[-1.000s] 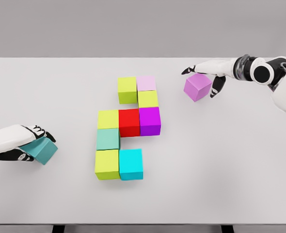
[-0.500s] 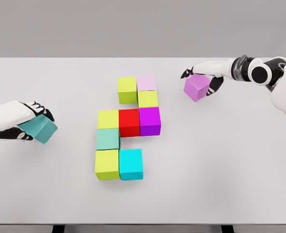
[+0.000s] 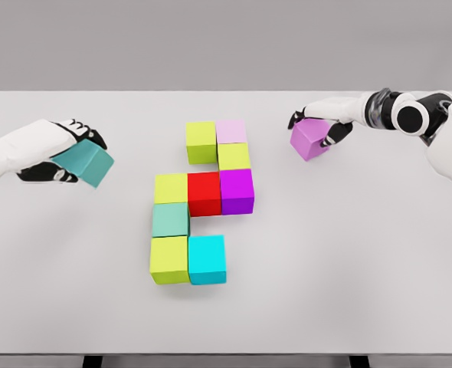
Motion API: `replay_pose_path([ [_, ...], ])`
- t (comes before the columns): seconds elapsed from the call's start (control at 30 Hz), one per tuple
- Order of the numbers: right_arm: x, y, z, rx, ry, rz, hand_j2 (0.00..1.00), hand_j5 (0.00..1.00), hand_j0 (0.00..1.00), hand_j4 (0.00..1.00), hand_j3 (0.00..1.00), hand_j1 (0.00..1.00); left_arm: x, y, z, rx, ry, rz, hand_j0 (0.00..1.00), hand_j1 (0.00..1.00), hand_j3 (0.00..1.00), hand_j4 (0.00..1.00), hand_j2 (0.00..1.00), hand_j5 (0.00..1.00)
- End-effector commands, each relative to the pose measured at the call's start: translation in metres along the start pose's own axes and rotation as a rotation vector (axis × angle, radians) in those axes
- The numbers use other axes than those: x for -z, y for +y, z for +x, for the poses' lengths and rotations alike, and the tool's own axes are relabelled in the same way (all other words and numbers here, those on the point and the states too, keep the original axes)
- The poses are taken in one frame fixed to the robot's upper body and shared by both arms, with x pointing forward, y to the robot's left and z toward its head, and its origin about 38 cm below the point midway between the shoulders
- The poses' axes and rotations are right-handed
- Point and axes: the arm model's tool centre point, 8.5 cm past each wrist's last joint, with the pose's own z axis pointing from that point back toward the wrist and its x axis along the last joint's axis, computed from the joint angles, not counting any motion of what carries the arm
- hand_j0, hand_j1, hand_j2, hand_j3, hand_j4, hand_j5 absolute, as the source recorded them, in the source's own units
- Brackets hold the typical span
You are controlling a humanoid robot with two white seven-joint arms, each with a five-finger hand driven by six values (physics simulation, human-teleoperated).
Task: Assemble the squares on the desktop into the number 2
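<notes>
Several coloured cubes sit joined at the table's middle: a lime cube (image 3: 201,142) and a pale pink cube (image 3: 231,131) on top, a lime cube (image 3: 234,156) below, then lime, red (image 3: 204,192) and purple (image 3: 237,191) cubes in a row, a sea-green cube (image 3: 171,219), and a lime (image 3: 169,259) and a cyan cube (image 3: 207,259) at the bottom. My left hand (image 3: 61,149) is shut on a teal cube (image 3: 87,163), held tilted at the left. My right hand (image 3: 323,123) is shut on a violet cube (image 3: 309,139) at the upper right.
The white table (image 3: 348,253) spreads wide around the cluster, with its front edge low in the picture and its back edge against a grey wall.
My left hand has carried the teal cube up and to the right, toward the cluster. My right hand has closed tighter over the violet cube, which barely shifted.
</notes>
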Motion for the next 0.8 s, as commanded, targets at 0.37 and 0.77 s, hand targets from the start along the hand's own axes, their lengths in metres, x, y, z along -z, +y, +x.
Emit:
replay_pose_path([
  [0.37, -0.004, -0.001, 0.003, -0.034, -0.052, -0.006, 0.63, 0.63, 0.63, 0.63, 0.63, 0.63, 0.056, -0.005, -0.015, -0.066, 0.062, 0.074, 0.35, 0.35, 0.35, 0.35, 0.35, 0.35],
  [0.77, -0.020, -0.001, 0.000, -0.123, -0.141, -0.010, 0.60, 0.60, 0.60, 0.60, 0.60, 0.60, 0.109, -0.010, -0.019, -0.119, 0.110, 0.073, 0.35, 0.35, 0.35, 0.35, 0.35, 0.35],
])
